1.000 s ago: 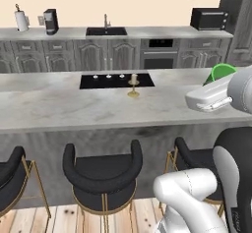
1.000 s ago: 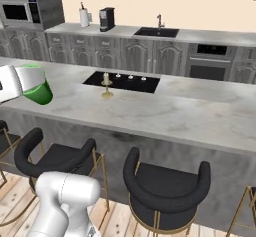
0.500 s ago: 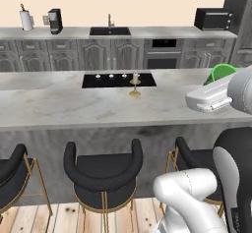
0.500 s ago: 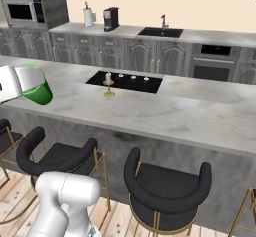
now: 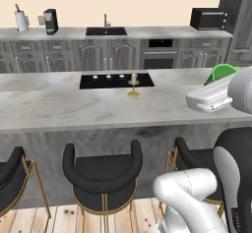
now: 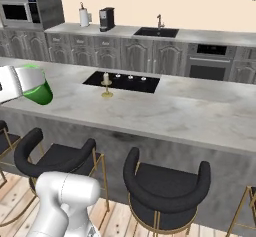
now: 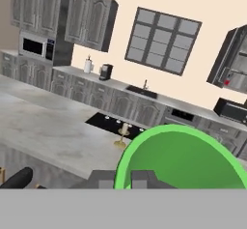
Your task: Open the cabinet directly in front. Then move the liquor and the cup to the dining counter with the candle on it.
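One green cup [image 6: 37, 86] is clamped in the gripper [image 7: 139, 178], jaws pinched tight on its rim, held tipped on its side above the near edge of the dining counter [image 6: 165, 112] (grey marble top, black cooktop [image 5: 116, 80] set in). It hangs off to one end, well apart from the candle [image 5: 133, 85], which stands on its gold holder right at the cooktop's front edge. Black bar stools [image 5: 102, 170] line up underneath.

Seen from behind the arm, L & R base cams facing fwd/down across the dining counter [image 5: 59, 104], sharing candle [image 5: 133, 85] and cooktop [image 6: 122, 81]; hand cam close, tilted, over cup [image 7: 185, 158].
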Available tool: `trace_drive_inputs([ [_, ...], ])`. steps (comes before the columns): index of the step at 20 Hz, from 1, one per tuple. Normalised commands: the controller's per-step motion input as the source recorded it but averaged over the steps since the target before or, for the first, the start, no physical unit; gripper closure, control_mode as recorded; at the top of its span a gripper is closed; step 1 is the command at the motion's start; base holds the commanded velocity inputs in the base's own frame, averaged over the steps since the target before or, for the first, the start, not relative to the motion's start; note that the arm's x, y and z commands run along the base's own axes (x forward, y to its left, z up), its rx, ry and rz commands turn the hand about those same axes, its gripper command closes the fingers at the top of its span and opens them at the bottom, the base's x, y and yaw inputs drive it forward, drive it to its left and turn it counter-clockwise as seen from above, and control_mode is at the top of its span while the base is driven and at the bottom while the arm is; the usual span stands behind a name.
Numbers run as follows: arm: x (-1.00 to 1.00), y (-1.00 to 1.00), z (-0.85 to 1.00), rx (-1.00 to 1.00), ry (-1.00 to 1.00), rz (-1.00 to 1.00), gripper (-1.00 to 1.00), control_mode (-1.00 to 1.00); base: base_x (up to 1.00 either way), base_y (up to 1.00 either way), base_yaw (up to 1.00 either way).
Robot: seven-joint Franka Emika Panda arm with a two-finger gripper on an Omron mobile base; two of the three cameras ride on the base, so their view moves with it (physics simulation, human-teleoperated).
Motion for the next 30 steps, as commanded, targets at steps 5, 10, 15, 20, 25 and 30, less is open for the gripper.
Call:
trace_drive_inputs([
  [5,0.0,0.0,0.0,0.0,0.0,0.0,1.0,1.0,1.0,-0.41,-0.19],
  [10,0.0,0.0,0.0,0.0,0.0,0.0,1.0,1.0,1.0,-0.32,-0.19],
  [15,0.0,0.0,0.0,0.0,0.0,0.0,1.0,1.0,0.76,-0.17,-0.22],
  [20,0.0,0.0,0.0,0.0,0.0,0.0,1.0,-1.0,0.13,0.0,-0.02],
  [25,0.0,0.0,0.0,0.0,0.01,0.0,1.0,-1.0,0.0,0.0,0.0],
  [30,0.2,0.0,0.0,0.0,0.08,0.0,1.0,-1.0,0.0,0.0,0.0],
])
